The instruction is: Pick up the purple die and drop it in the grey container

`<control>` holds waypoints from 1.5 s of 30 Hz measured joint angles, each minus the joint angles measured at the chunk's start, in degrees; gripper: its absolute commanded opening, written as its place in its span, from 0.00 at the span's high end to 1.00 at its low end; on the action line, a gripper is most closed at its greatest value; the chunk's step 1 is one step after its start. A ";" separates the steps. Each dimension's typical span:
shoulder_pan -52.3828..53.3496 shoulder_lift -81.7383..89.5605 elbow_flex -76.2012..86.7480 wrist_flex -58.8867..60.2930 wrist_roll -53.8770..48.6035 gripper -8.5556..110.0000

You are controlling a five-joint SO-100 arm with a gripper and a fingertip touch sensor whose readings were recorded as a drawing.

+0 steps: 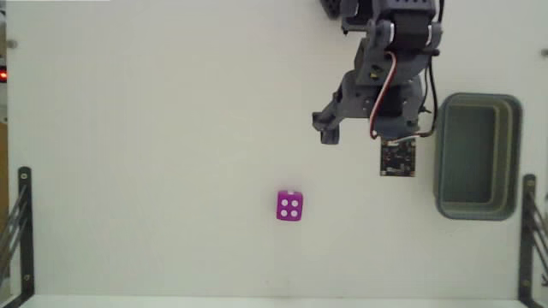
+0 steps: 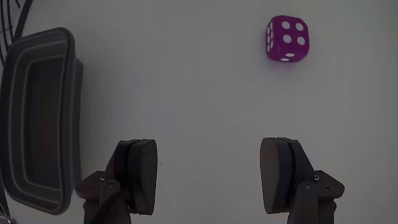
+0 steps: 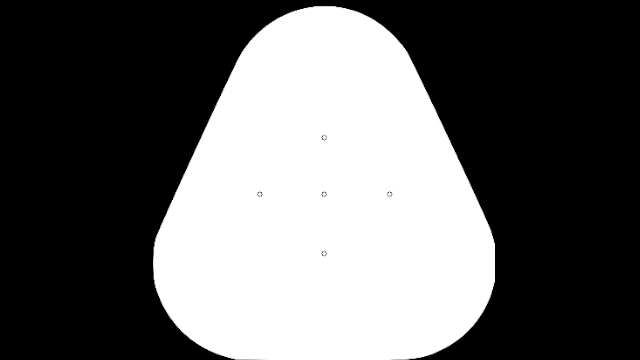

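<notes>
My gripper (image 2: 208, 177) is spread wide with nothing between its 2 fingers (image 2: 138, 174), only bare white table (image 2: 199, 81) showing in the gap. In the wrist view the purple die (image 2: 286, 38) sits ahead of me and off toward the upper right, well apart from both fingers, resting flat on the table with 4 pips on the face turned my way. The grey container (image 2: 38, 118) lies along the left edge of that view, beside my left-hand finger but not touching it, and it looks empty. In the fixed view my arm (image 1: 385, 77) hangs down from the top, the die (image 1: 289, 205) lies below and to the left of it, and the container (image 1: 476, 156) stands to the right, near a small dark circuit board (image 1: 398, 157) on my wrist. As I judge it, nothing is done yet: I must reach the die, close on it, lift, carry it to the container and let go.
</notes>
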 measured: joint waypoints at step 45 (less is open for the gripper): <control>12.04 0.00 0.00 0.00 0.00 0.00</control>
